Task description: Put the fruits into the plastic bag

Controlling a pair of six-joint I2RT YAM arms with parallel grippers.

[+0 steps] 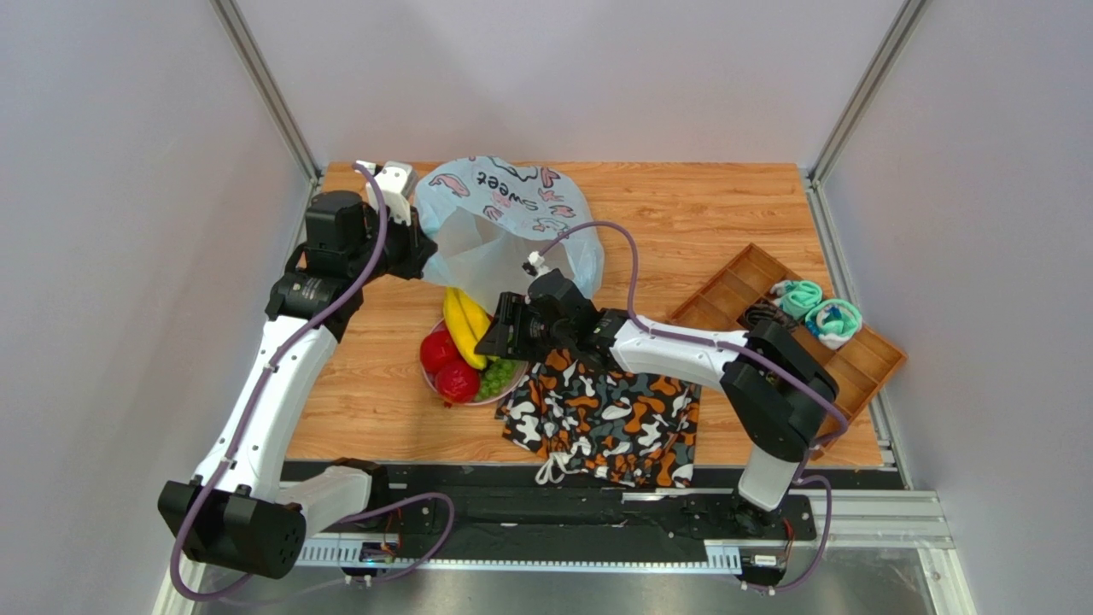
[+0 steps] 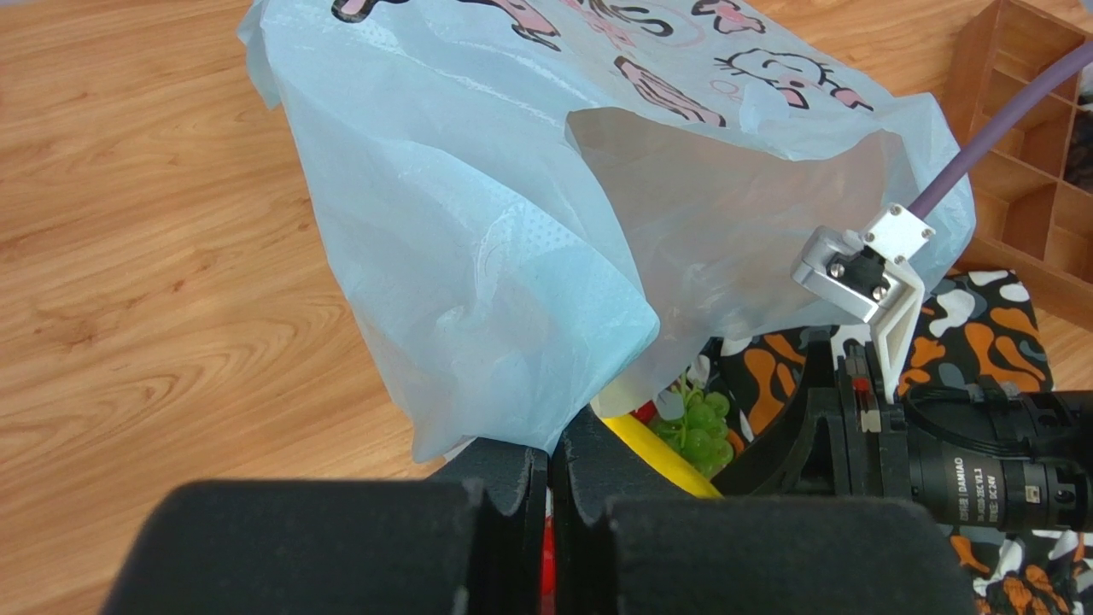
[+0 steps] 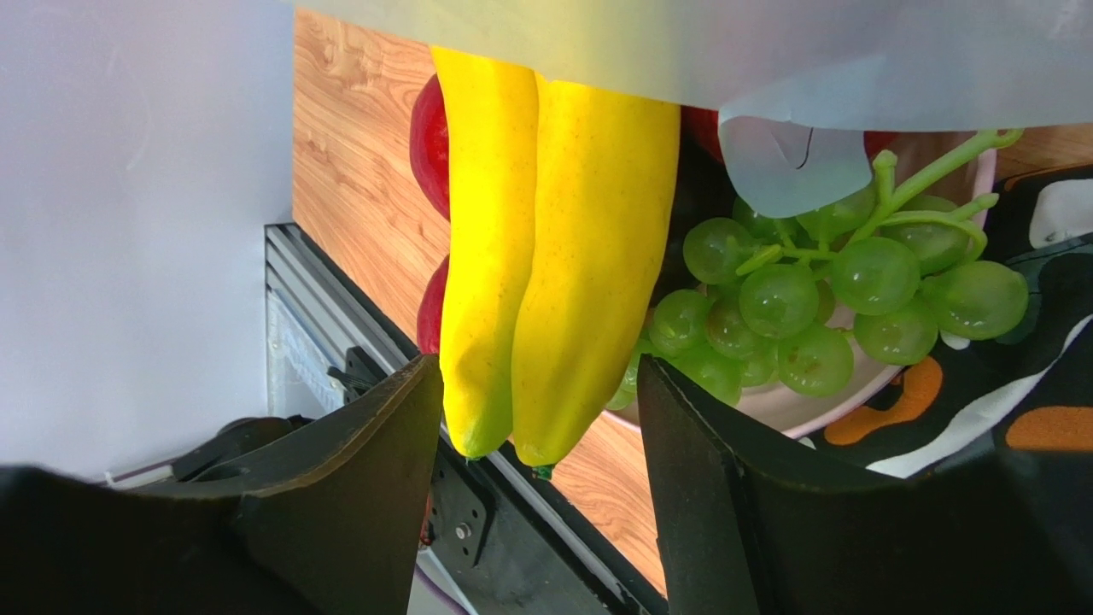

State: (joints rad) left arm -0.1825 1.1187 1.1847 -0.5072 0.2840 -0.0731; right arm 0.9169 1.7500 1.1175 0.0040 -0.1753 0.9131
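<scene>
The light-blue plastic bag (image 1: 507, 224) stands at the back of the table. My left gripper (image 1: 408, 244) is shut on the rim of its opening, and the left wrist view shows the bag (image 2: 513, 231) pinched at the fingertips of the left gripper (image 2: 558, 451). Two yellow bananas (image 1: 465, 323), red round fruits (image 1: 449, 365) and green grapes (image 1: 498, 376) lie on a pink plate (image 1: 477, 401). My right gripper (image 3: 539, 385) is open, one finger on each side of the lower ends of the bananas (image 3: 565, 231). Beside them lie the grapes (image 3: 821, 295), and a red fruit (image 3: 430, 128) sits behind.
A camouflage-patterned cloth (image 1: 603, 417) lies right of the plate, under my right arm. A wooden compartment tray (image 1: 751, 288) holding teal items stands at the right edge. The table's metal front rail (image 3: 334, 372) runs just below the bananas.
</scene>
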